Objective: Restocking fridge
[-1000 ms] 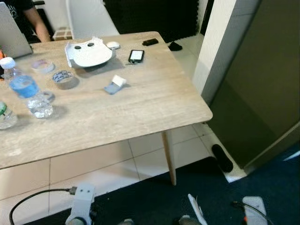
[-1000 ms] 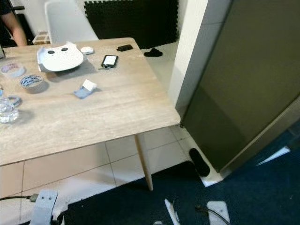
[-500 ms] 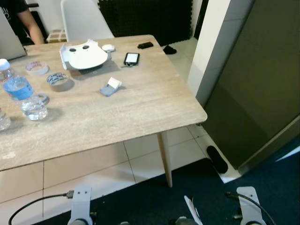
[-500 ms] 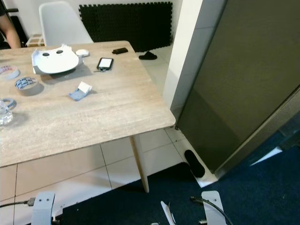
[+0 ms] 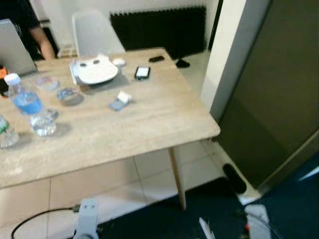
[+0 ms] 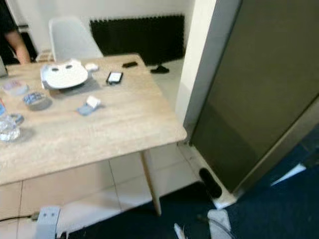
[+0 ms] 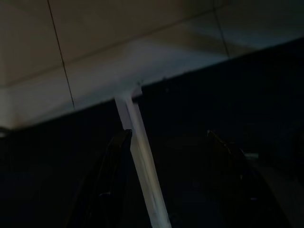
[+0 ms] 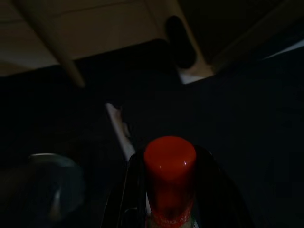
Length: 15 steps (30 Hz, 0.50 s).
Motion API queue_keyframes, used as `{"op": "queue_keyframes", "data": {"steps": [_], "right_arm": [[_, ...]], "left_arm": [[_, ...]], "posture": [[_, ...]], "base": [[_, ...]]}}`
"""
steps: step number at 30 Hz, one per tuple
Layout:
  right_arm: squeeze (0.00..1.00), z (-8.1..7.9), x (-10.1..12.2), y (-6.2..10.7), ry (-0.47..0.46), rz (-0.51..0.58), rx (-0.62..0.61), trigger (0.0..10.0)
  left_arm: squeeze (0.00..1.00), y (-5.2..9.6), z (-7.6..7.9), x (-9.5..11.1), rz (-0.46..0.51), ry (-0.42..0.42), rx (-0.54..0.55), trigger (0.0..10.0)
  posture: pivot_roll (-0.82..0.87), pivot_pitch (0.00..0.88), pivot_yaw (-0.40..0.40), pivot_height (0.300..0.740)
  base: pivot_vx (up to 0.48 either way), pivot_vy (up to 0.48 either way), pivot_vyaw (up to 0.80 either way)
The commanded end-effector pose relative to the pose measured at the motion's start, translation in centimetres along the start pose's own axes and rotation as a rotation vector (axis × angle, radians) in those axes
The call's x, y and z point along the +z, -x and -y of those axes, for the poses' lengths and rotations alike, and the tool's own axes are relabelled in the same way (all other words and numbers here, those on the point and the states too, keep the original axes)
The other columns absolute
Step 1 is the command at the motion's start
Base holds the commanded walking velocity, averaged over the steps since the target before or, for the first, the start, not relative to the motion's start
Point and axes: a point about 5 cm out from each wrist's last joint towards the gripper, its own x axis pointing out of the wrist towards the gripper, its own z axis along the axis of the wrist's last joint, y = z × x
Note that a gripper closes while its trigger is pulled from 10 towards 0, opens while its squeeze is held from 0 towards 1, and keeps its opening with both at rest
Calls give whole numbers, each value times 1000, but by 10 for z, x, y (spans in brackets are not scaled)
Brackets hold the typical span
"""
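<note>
Presently held: red-capped bottle (image 8: 169, 180), my right claw (image 8: 168, 190) clamped around it, low beside the table (image 5: 149, 119). Left claw (image 7: 171, 156) spread apart, holding nothing. Fridge (image 6: 259, 89) door closed; water bottle (image 5: 27, 104) remained on table. Restocking barely begun.

You have a red-capped bottle (image 8: 169, 180) standing upright between the right gripper's (image 8: 169, 190) two black fingers, cap toward the camera, its pale label barely legible in the dark. The dark grey fridge (image 6: 259, 94) stands shut, just beside the wooden table (image 6: 99, 129).
</note>
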Motion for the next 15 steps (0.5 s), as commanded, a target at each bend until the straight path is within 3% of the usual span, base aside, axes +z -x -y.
{"op": "queue_keyframes", "data": {"steps": [1,3,10,13,14,15], "right_arm": [[0,0,-5,1,-3,-11,-5,10000],[0,-3,-11,3,33,-23,4,10000],[0,6,-20,6,12,-41,-22,10000],[0,9,-23,6,28,-52,-27,10000],[0,11,-23,6,45,-56,-28,10000],[0,11,-24,6,65,-52,-18,10000]], "left_arm": [[0,2,-1,-9,-32,-25,1,10000],[0,1,1,-9,-36,-34,-2,10000],[0,-2,4,-3,-22,-60,-12,10000],[0,-2,3,-2,-27,-85,-10,10000],[0,-3,3,-1,-30,-141,-16,10000],[0,-3,2,-1,-32,-143,-4,10000]], "posture": [[-7,0,-23,740],[-21,0,-14,740],[-25,0,-32,740],[-34,0,-65,740],[-39,0,-111,740],[-43,0,-130,740]], "base": [[0,0,0],[0,0,0],[0,0,0],[0,0,0],[0,0,0],[0,0,0]]}}
